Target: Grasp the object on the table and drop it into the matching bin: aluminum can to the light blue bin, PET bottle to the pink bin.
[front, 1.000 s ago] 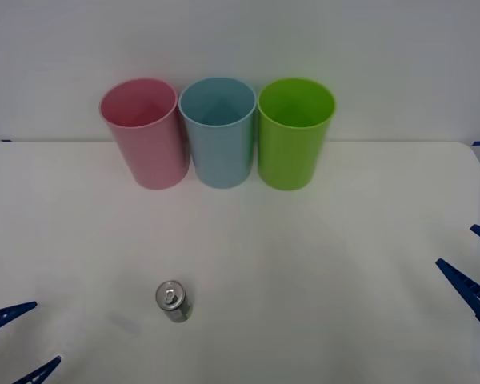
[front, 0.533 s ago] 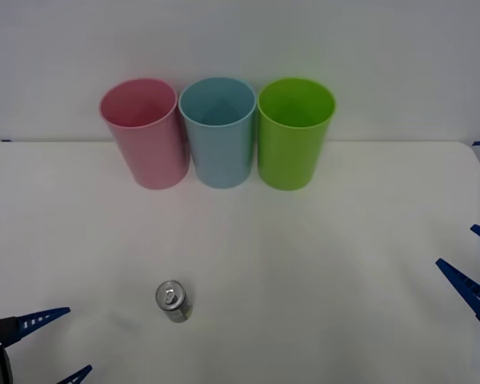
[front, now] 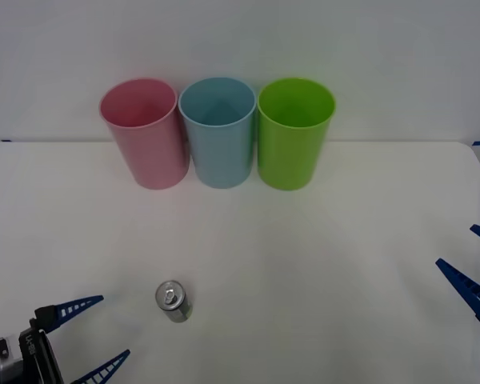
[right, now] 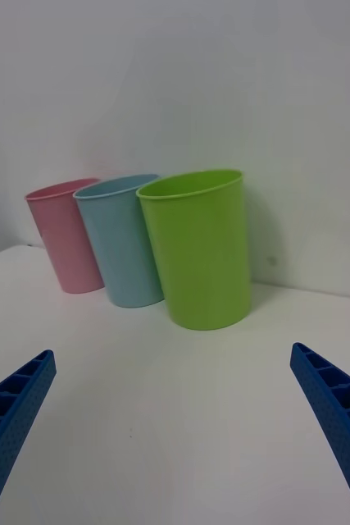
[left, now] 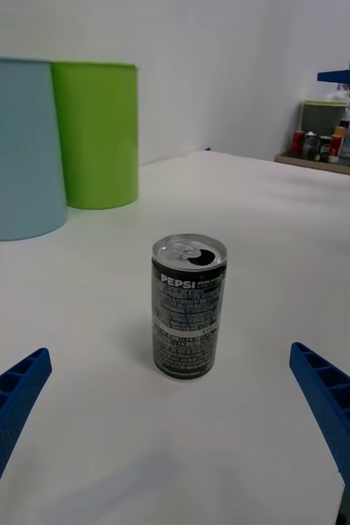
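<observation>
One aluminum can stands upright on the table, near the left gripper, fingers spread wide. Likely light, rigid, slick-walled; grip mid-body across the label. Right gripper parked wide apart. Light blue bin far back.

aluminum can: metal; bare silver top with a bright sheen and a pull-tab, the side wrapped in a dark printed label with a slight gloss.
light blue bin: smooth plastic, soft satin sheen.
pink bin: smooth plastic, same satin finish.
lime green bin: smooth plastic, faintly glossy wall.
surface: white, flat, matt, no visible grain.
left tool: blue plastic fingers, ribbed and matt.
right tool: blue ribbed plastic fingers, matt.
</observation>
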Robot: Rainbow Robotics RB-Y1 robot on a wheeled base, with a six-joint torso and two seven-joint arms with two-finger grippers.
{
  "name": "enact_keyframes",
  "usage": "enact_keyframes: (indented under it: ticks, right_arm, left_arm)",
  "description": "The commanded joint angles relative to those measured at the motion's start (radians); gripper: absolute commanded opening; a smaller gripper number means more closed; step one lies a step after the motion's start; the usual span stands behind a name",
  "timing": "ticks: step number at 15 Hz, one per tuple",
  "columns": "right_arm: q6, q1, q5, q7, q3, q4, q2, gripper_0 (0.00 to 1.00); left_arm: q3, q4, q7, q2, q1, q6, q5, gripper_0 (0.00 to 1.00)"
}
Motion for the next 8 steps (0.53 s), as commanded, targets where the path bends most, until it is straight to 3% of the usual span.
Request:
enact_keyframes:
  ticks: [1, 8]
  right_arm:
    - [0.0, 0.0, 0.0, 0.0, 0.0, 0.0, 0.0, 1.0]
    - [0.0, 0.0, 0.0, 0.0, 0.0, 0.0, 0.0, 1.0]
  left_arm:
    - [0.004, 0.008, -0.002, -0.026, -0.032, 0.005, -0.048, 1.0]
    - [0.003, 0.086, -0.025, -0.083, -0.127, 0.008, -0.146, 1.0]
